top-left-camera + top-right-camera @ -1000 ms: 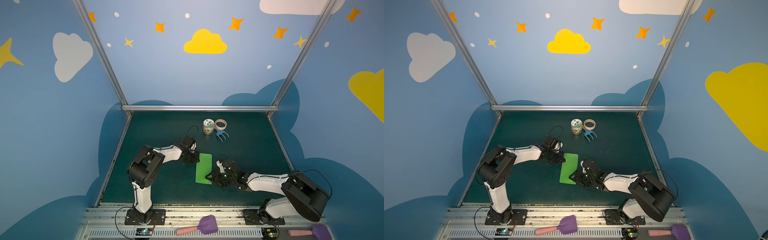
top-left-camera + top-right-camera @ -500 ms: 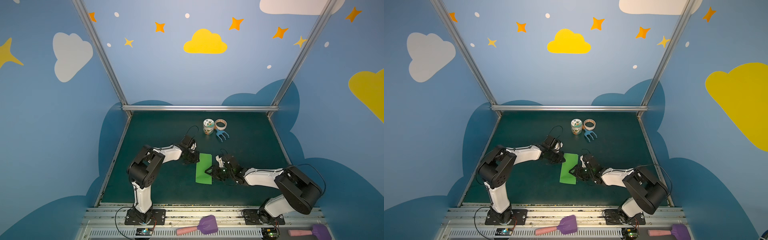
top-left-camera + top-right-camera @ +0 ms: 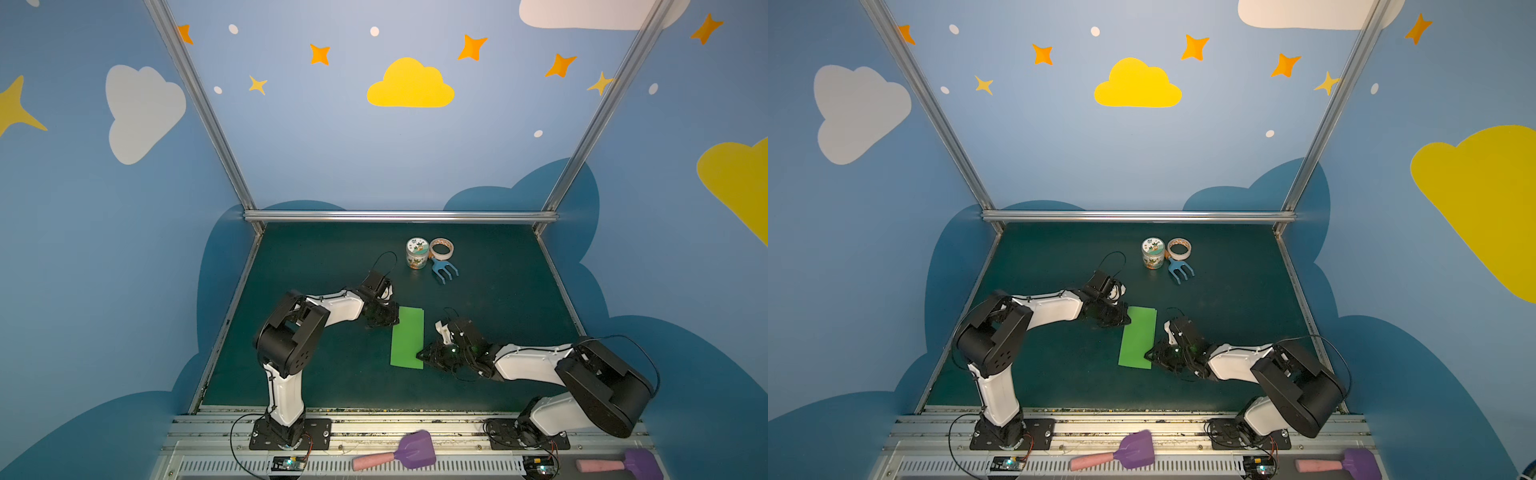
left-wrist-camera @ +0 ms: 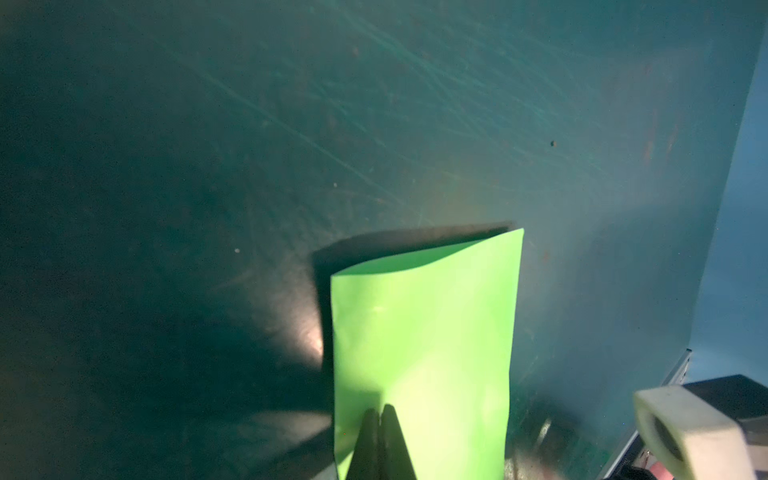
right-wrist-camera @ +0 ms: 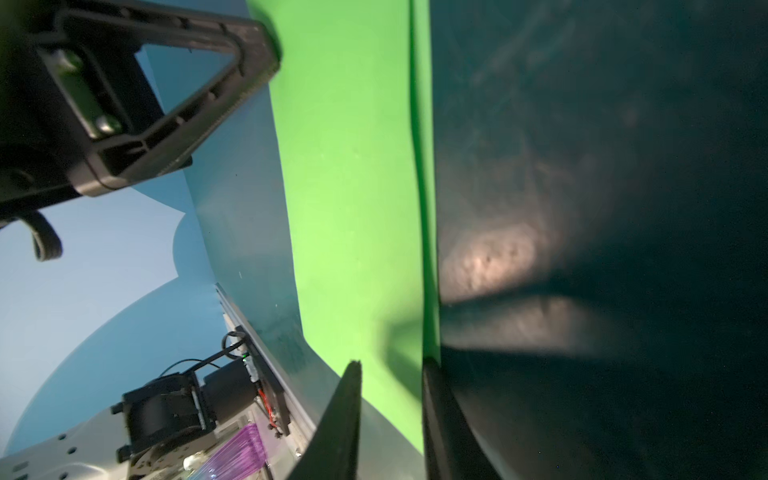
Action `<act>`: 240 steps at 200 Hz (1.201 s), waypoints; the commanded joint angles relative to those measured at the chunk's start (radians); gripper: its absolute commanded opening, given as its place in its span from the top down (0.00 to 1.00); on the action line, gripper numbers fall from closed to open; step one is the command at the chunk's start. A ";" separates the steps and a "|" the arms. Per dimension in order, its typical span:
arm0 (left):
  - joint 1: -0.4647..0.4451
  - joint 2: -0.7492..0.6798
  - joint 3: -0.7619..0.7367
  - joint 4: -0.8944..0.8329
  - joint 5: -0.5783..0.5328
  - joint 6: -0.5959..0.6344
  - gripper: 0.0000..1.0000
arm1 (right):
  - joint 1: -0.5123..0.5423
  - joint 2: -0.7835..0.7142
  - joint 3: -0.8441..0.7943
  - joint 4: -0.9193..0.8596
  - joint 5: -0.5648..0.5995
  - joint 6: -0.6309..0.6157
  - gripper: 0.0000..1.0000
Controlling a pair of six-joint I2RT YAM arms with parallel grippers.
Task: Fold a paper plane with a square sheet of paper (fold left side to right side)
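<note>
The square sheet of paper [image 3: 408, 337] [image 3: 1138, 337] lies on the dark green table as a narrow bright green rectangle, folded double, its layered long edges on the right. My left gripper [image 3: 392, 320] [image 4: 381, 409] is shut, and its tips rest on top of the paper [image 4: 424, 332] near its far left corner. My right gripper [image 3: 420, 356] [image 5: 390, 363] sits low at the near right edge. Its jaws stand a little apart, and the edge of the paper [image 5: 353, 187] runs between them. No paper plane shape shows.
A small jar [image 3: 417, 253], a tape roll [image 3: 441, 248] and a blue toy rake [image 3: 444, 272] stand at the back of the table. Two purple toy shovels [image 3: 415, 451] [image 3: 640, 463] lie on the front rail. Blue walls enclose three sides.
My right gripper has drawn back right from over the paper to its near right edge, and its jaws have narrowed. The left gripper and the paper have stayed in place.
</note>
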 commanded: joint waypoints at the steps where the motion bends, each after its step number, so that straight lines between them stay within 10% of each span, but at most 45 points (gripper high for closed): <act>1: 0.003 0.007 -0.019 -0.041 -0.026 0.011 0.96 | 0.008 -0.022 -0.009 -0.015 -0.014 0.000 0.80; 240: 0.005 -0.022 -0.028 -0.043 -0.019 0.010 0.96 | 0.040 0.025 0.023 0.032 -0.010 0.052 1.00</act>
